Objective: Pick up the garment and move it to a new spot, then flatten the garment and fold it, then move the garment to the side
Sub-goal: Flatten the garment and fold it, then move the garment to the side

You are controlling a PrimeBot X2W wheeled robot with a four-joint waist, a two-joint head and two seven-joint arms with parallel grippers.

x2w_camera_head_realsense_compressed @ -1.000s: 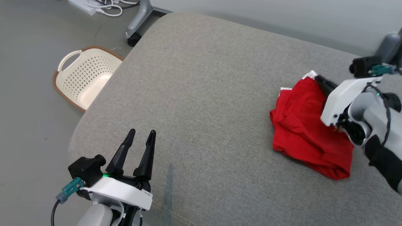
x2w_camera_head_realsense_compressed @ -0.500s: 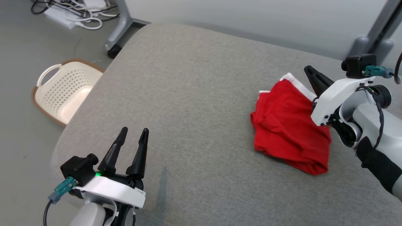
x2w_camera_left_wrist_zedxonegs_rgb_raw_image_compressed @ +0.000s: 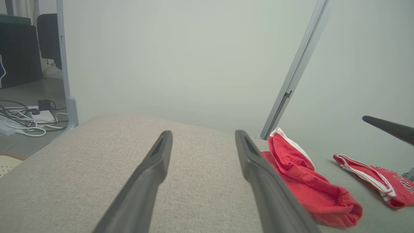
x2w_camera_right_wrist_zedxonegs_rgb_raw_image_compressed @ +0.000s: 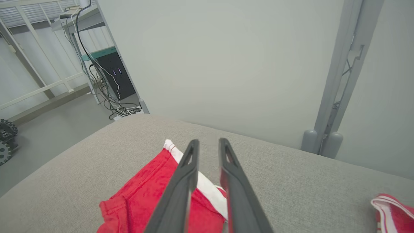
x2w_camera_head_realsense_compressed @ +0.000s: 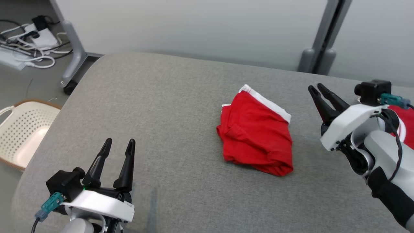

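Observation:
The garment (x2w_camera_head_realsense_compressed: 255,136) is a pair of red shorts with a white waistband, lying bunched and folded on the grey cushion (x2w_camera_head_realsense_compressed: 161,106). My right gripper (x2w_camera_head_realsense_compressed: 315,86) hovers just right of it, apart from the cloth, its jaws a narrow gap apart and empty. In the right wrist view the garment (x2w_camera_right_wrist_zedxonegs_rgb_raw_image_compressed: 139,200) lies below and left of the right gripper (x2w_camera_right_wrist_zedxonegs_rgb_raw_image_compressed: 208,141). My left gripper (x2w_camera_head_realsense_compressed: 120,141) stands open and empty near the cushion's front left. From the left wrist, the garment (x2w_camera_left_wrist_zedxonegs_rgb_raw_image_compressed: 310,191) lies to the right of the left gripper (x2w_camera_left_wrist_zedxonegs_rgb_raw_image_compressed: 203,132).
A second red garment with white stripes (x2w_camera_head_realsense_compressed: 406,126) lies at the cushion's right end, behind my right wrist. A cream laundry basket (x2w_camera_head_realsense_compressed: 19,136) sits on the floor to the left. Cables (x2w_camera_head_realsense_compressed: 29,42) and a grey post (x2w_camera_head_realsense_compressed: 320,48) stand beyond the cushion.
The right gripper has let go of the garment's waistband edge, parted its fingers and drawn back to the right. The head camera has turned, shifting the whole picture. The left gripper stays open.

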